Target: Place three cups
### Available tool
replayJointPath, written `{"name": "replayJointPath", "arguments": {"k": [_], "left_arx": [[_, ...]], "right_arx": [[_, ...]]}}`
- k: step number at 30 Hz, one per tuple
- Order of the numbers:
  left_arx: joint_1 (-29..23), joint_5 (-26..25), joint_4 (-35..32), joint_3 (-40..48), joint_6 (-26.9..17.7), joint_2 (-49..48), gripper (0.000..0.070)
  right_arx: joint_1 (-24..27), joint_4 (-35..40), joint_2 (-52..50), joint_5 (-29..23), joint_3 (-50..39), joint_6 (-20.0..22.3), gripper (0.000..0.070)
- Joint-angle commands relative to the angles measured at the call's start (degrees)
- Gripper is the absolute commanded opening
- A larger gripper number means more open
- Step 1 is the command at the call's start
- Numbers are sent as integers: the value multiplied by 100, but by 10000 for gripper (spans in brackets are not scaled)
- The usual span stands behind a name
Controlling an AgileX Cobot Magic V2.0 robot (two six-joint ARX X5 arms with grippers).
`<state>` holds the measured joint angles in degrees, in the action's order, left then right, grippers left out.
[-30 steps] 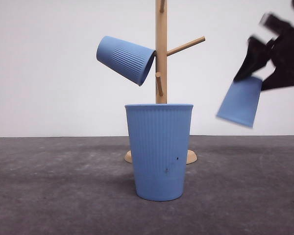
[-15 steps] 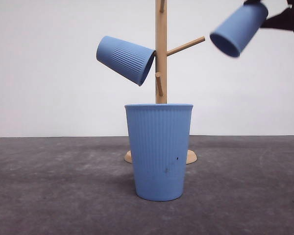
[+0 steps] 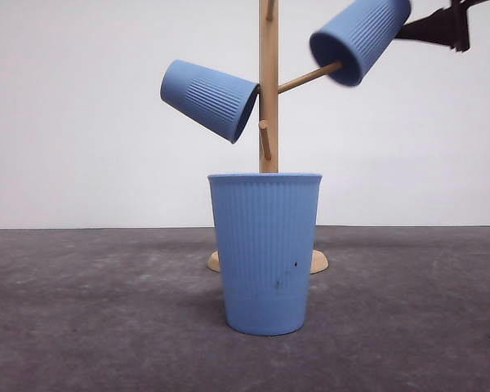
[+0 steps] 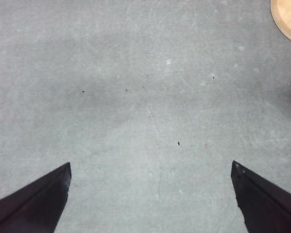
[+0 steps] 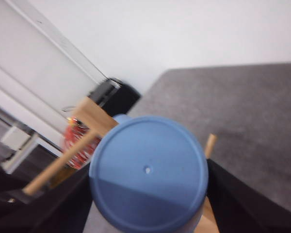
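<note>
One light-blue ribbed cup [image 3: 265,253] stands upright on the table, in front of a wooden peg rack [image 3: 268,82]. A second cup [image 3: 211,100] hangs tilted on a left peg. A third cup [image 3: 361,37] is held high on the right, with its mouth tilted down-left over the tip of the right peg [image 3: 306,79]. My right gripper [image 3: 416,26] is shut on this cup's base end. In the right wrist view its fingers [image 5: 72,204] flank the cup's flat bottom [image 5: 148,174]. My left gripper [image 4: 150,204] hangs open over bare table, holding nothing.
The rack's round wooden base [image 3: 320,261] sits behind the upright cup and also shows as the base's edge [image 4: 288,12]. A short lower peg [image 3: 265,139] points up from the pole. The grey table [image 3: 82,310] stretches wide on both sides, with a white wall behind.
My right gripper has swung the third cup up from low right and leftward, turning its mouth down-left until it reached the right peg's tip. The other two cups have not moved.
</note>
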<state>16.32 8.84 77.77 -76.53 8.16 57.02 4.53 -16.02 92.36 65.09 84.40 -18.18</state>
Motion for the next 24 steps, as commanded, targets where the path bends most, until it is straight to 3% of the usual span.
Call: {"name": "replayJointPath", "arguments": {"k": [1, 8, 9, 12, 14, 24], "left_arx": [[20, -4, -51, -63, -65, 71, 630], [20, -7, -113, -63, -109, 78, 630], [20, -9, -111, -64, -109, 78, 630], [20, -9, -111, -63, -109, 78, 631], [20, -10, -113, -63, -108, 78, 631], [22, -373, -133, -63, -105, 78, 630]], "right_arx": [[-104, -123, 52, -301, 138, 518, 319], [-465, -275, 52, -842, 138, 810, 331], [-503, -279, 52, -872, 138, 845, 353], [-574, -293, 57, -936, 138, 853, 509], [-602, -319, 67, -999, 138, 857, 550], [-504, -64, 44, -989, 149, 704, 598]]}}
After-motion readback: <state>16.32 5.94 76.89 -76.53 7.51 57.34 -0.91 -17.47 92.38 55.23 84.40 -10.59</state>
